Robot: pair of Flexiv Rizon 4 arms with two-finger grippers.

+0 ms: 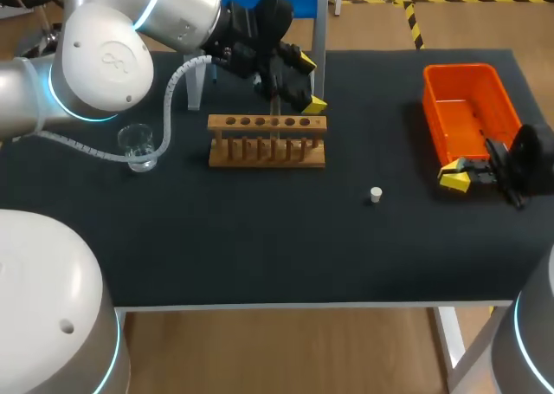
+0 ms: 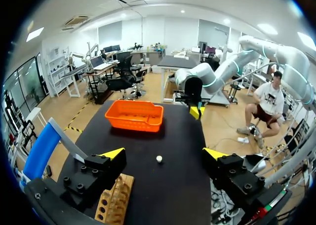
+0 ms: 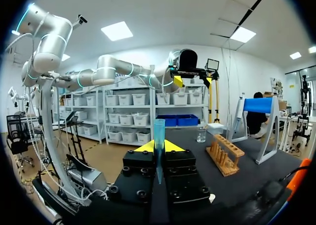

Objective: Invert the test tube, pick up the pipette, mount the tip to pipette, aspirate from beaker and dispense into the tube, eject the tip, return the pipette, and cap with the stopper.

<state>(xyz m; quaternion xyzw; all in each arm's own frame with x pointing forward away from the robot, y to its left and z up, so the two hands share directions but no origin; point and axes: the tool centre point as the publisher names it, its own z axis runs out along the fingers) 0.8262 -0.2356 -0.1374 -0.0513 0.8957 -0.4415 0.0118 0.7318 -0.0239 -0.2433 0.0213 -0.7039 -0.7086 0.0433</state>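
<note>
Over the wooden rack, at about eleven o'clock on the desk, the left gripper hangs with its fingers spread wide and empty. What looks like the test tube stands in the rack beneath it. At three o'clock the right gripper is clamped on a blue tip. The step in hand seems to be picking up the pipette, which calls for moving to it at the blue-barred stand and closing on it.
</note>
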